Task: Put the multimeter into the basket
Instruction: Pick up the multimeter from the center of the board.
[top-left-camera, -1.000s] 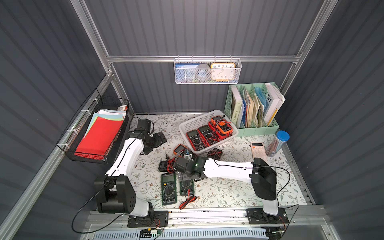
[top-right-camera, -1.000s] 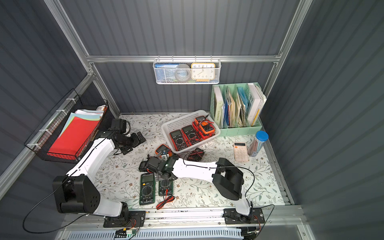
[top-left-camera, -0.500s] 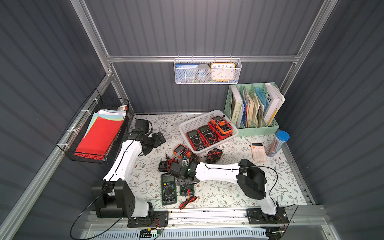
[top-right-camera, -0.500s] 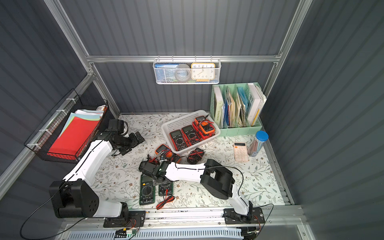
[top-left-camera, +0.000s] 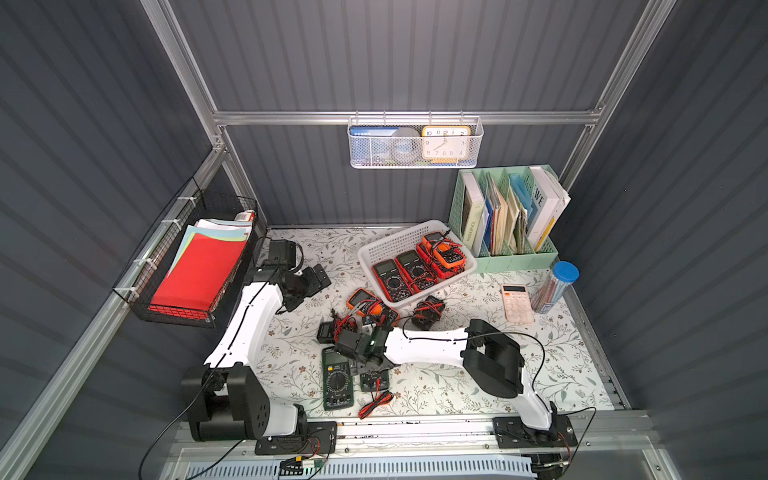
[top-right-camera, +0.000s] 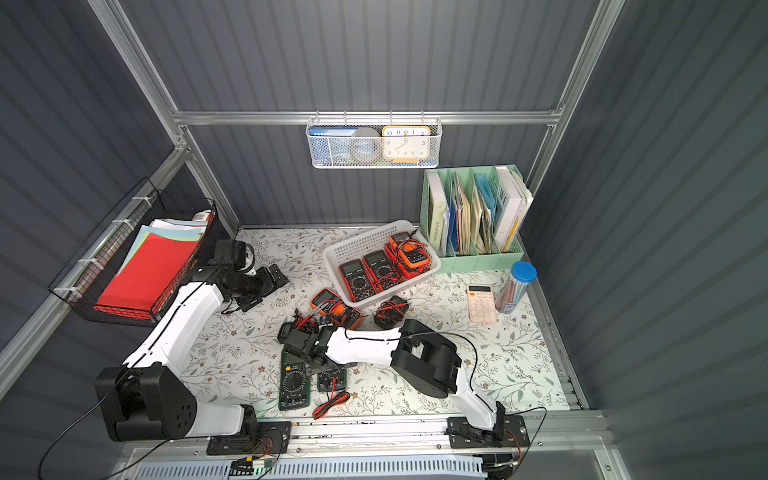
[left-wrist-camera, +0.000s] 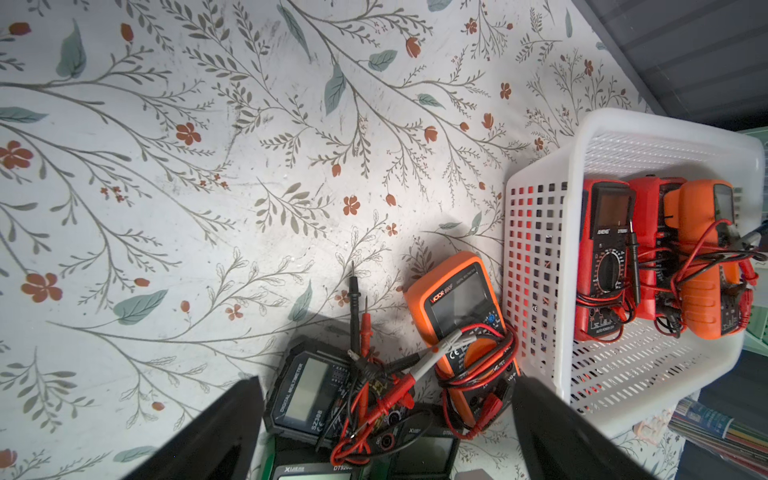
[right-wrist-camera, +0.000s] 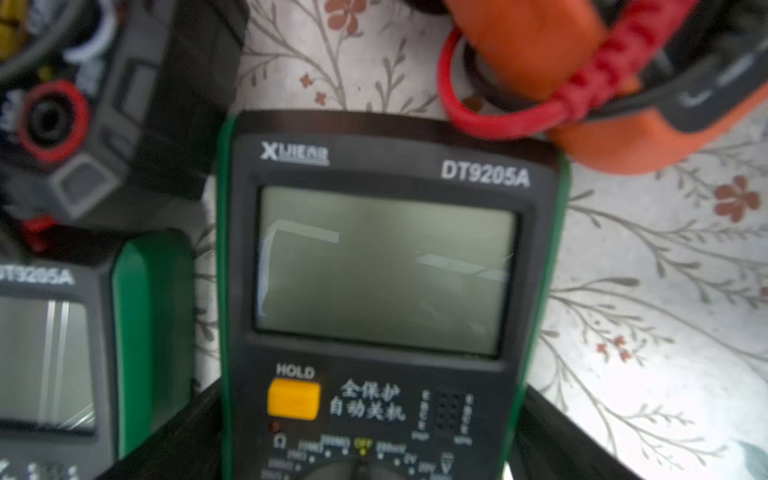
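**Target:** green multimeter (right-wrist-camera: 374, 270), face up on the tabletop (top-left-camera: 457, 386), just beside 1 matching meter (right-wrist-camera: 50, 353) and well apart from the basket (top-left-camera: 386, 245).

**Right hand** (right-wrist-camera: 372, 399): spread wide and straddling the case. Contact cannot be confirmed.

**Left hand** (left-wrist-camera: 384, 380): spread and empty.

**Handling:** expect a rigid, fairly heavy case whose green sleeve probably aids friction. Grip across the width at mid-body, clear of the leads (top-left-camera: 374, 405).

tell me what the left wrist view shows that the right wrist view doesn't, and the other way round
Only left wrist: the white basket holding several multimeters. Only right wrist: the yellow HOLD button and screen of a green multimeter, straddled by the right pincer. Both: the floral table cover and the orange multimeter beside the basket.
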